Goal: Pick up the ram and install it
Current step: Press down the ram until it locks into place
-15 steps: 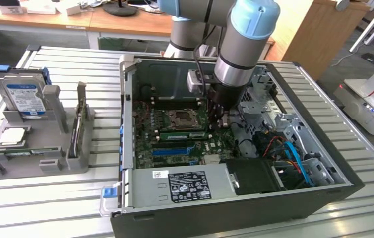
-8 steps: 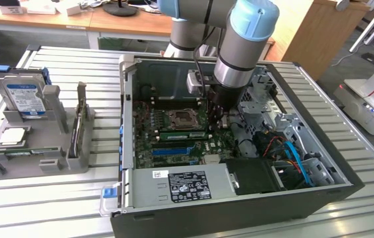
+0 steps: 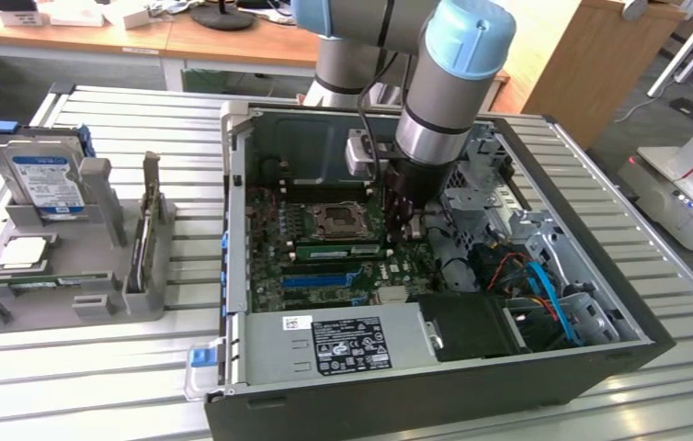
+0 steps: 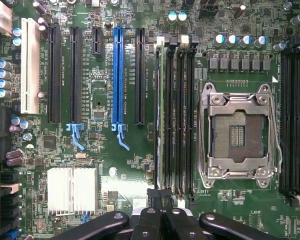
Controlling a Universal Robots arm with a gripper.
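Already the ram [image 4: 160, 115] sits in the computer case's [image 3: 445, 386] slot.

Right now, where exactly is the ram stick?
The ram stands in a memory slot on the motherboard, between the blue slot and the CPU socket.

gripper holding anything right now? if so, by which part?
Nothing held. The gripper is shut, over the motherboard; the ram stands in its slot there.

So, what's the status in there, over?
Gripper shut, low over the motherboard. Ram standing in a slot beside the empty CPU socket. No obstruction seen.
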